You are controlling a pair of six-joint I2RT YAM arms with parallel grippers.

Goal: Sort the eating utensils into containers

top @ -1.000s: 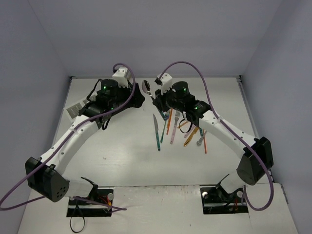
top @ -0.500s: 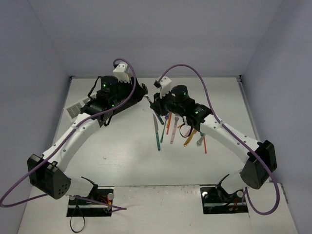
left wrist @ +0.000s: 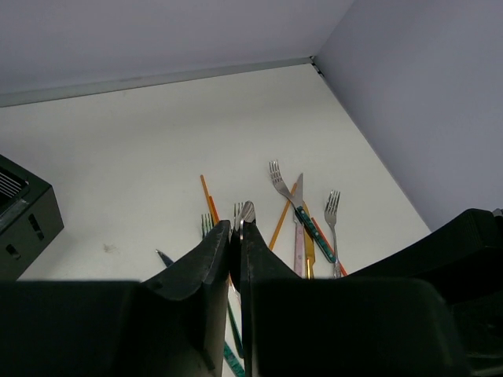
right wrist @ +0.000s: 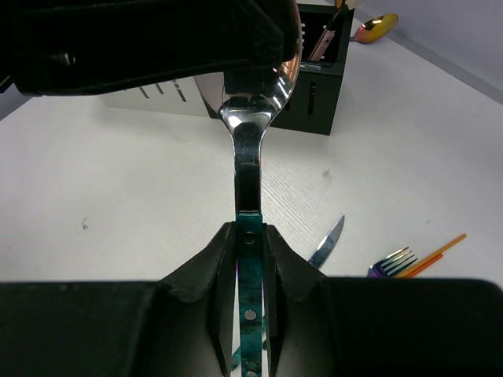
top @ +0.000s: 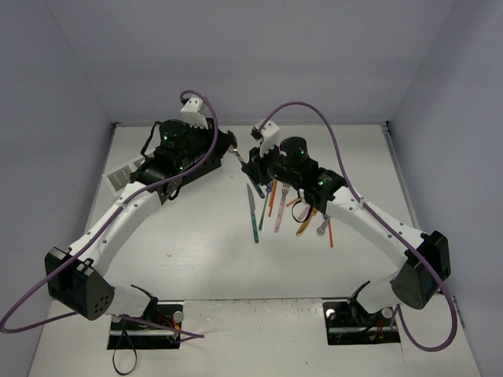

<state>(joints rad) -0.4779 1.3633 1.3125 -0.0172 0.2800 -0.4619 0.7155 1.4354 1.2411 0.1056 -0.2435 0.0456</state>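
Observation:
A spoon (right wrist: pixel 250 149) with a silver bowl and a teal handle hangs in the air between the two arms. My right gripper (right wrist: pixel 250 232) is shut on its teal handle. My left gripper (left wrist: pixel 236 228) is shut on the bowl, whose silver edge (left wrist: pixel 247 212) sticks out past the fingertips. In the top view the two grippers meet at the table's back middle, left gripper (top: pixel 233 150) and right gripper (top: pixel 249 162). Several other utensils (top: pixel 289 206) lie loose on the table below the right arm. The black caddy (right wrist: pixel 324 82) and the white caddy (right wrist: pixel 161 96) stand behind the spoon.
A gold spoon (right wrist: pixel 376 27) lies beyond the black caddy. A knife (right wrist: pixel 328 242) and a rainbow fork (right wrist: pixel 391 261) lie under my right gripper. The white caddy (top: pixel 122 174) sits at the table's left edge, partly under the left arm. Walls close the back and sides.
My left gripper has moved right up to the spoon and shut on its bowl. The right gripper has kept its hold on the handle and shifted slightly left.

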